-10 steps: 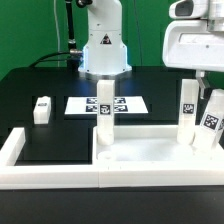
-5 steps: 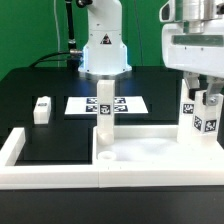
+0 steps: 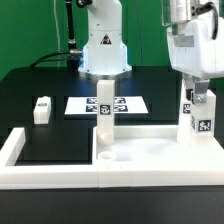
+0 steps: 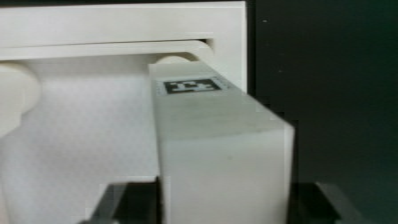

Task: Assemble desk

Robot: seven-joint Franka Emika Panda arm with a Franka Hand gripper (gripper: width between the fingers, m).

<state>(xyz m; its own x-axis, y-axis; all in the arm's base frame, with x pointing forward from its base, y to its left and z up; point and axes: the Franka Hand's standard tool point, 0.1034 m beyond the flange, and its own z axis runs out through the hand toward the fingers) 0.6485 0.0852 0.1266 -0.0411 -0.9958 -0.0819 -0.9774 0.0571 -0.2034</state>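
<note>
The white tabletop point(image 3: 150, 152) lies flat at the front, in the exterior view's right half. One tagged leg point(image 3: 105, 115) stands upright at its left far corner. My gripper point(image 3: 201, 100) is shut on another tagged leg point(image 3: 203, 124) and holds it upright at the tabletop's right near corner. A third leg point(image 3: 187, 98) stands just behind it. A fourth leg point(image 3: 41, 108) lies loose at the left. In the wrist view the held leg point(image 4: 214, 140) runs between my fingers point(image 4: 135, 205) down to the tabletop point(image 4: 89, 110); its lower end is hidden.
The low white U-shaped border wall point(image 3: 15, 150) frames the front and left. The marker board point(image 3: 128, 103) lies flat behind the middle leg. The robot base point(image 3: 103, 50) stands at the back. A rounded white part point(image 4: 15, 95) shows at the wrist view's edge.
My gripper shifted toward the exterior view's left. The held leg went from tilted to upright over the tabletop's right near corner.
</note>
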